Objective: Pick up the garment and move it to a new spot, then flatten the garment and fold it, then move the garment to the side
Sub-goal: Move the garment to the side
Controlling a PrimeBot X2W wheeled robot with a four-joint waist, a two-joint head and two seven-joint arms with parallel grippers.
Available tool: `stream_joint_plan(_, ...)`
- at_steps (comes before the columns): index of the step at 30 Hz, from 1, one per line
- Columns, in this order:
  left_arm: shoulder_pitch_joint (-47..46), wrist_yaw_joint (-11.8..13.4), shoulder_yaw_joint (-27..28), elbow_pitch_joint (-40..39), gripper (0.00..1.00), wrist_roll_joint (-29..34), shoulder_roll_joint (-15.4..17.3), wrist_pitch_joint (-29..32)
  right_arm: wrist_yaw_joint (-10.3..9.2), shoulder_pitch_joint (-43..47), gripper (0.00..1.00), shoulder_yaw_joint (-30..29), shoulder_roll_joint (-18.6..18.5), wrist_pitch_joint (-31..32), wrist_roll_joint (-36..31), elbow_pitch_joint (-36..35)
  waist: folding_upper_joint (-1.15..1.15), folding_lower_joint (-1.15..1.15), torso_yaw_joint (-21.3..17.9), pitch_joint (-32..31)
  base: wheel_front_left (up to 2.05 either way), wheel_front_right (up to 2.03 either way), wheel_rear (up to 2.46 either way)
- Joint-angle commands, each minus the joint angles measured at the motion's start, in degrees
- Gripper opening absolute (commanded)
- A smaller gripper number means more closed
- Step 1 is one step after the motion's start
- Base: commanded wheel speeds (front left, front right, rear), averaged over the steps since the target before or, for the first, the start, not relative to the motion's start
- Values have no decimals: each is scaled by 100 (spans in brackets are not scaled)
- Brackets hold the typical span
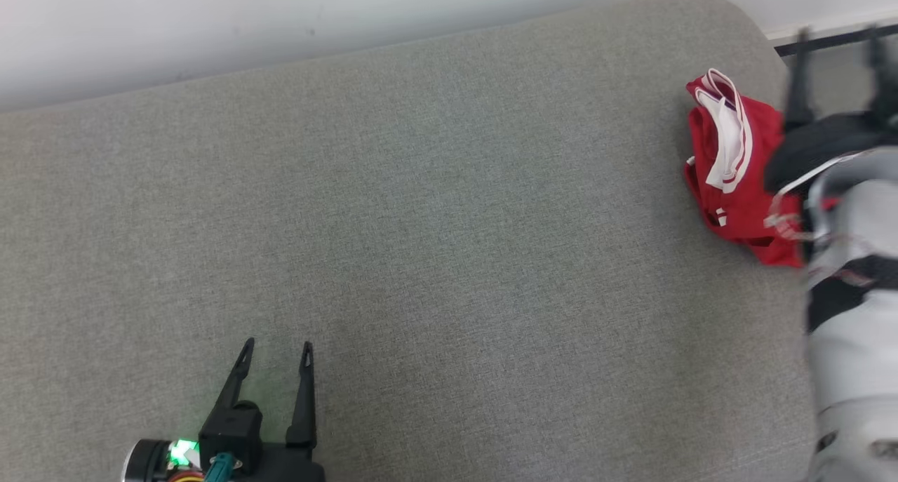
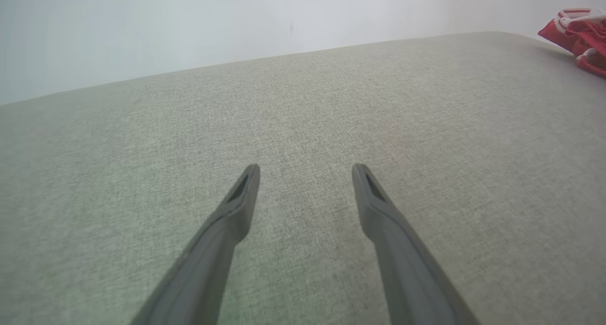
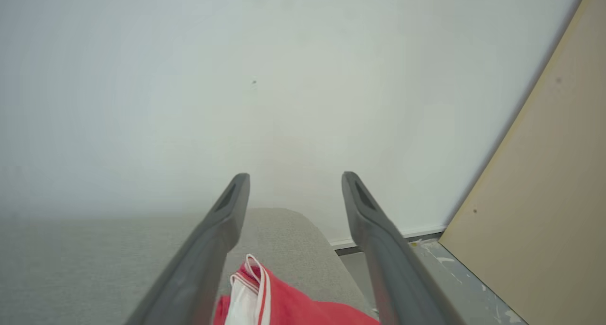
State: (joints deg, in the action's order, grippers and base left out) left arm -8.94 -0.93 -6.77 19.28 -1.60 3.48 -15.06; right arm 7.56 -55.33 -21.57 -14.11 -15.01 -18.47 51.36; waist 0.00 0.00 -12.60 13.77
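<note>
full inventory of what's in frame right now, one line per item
garment: 1, red with white trim, heaped at the cushion's far right end
cushion: 1, grey fabric, spans the work area
wall: 1, white, behind the cushion
board: 1, beige, beyond the cushion's right end
floor: 1, grey, beside the board
left gripper: 1, dark, open, over bare cushion at lower left
right gripper: 1, dark, open, above the garment

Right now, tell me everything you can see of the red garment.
The garment is red, thin-looking cloth with white trim, bunched in a loose heap, not flattened. It lies on the grey cushion near its far right corner. The right gripper hangs open over it, gripping nothing.
</note>
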Motion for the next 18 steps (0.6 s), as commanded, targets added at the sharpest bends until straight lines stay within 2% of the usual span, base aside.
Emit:
stream_joint_plan(1,84,34,46,-25,100,-9,12,-14,-18,294,100,152,130,-11,171,-140,0,0,-8,-45,0,0,0)
stream_joint_plan(5,171,58,148,-57,100,-42,7,-14,-18,844,100,821,495,-7,782,-834,0,0,29,-169,0,0,0)
stream_joint_plan(6,206,68,188,-69,100,-54,1,-14,-18,1147,100,1167,582,-6,1063,-1035,0,0,74,-213,0,0,0)
stream_joint_plan(8,212,79,225,-69,100,-82,-5,-14,-18,1446,100,1478,636,-6,1299,-1135,0,0,134,-266,0,0,0)
stream_joint_plan(12,305,71,263,-50,100,-113,-22,-14,-18,1979,100,1897,743,-8,1660,-1303,0,0,271,-369,0,0,0)
stream_joint_plan(18,415,88,312,-40,100,-165,-41,-14,-18,2735,100,2165,931,-7,1917,-1534,0,0,481,-498,0,0,0)
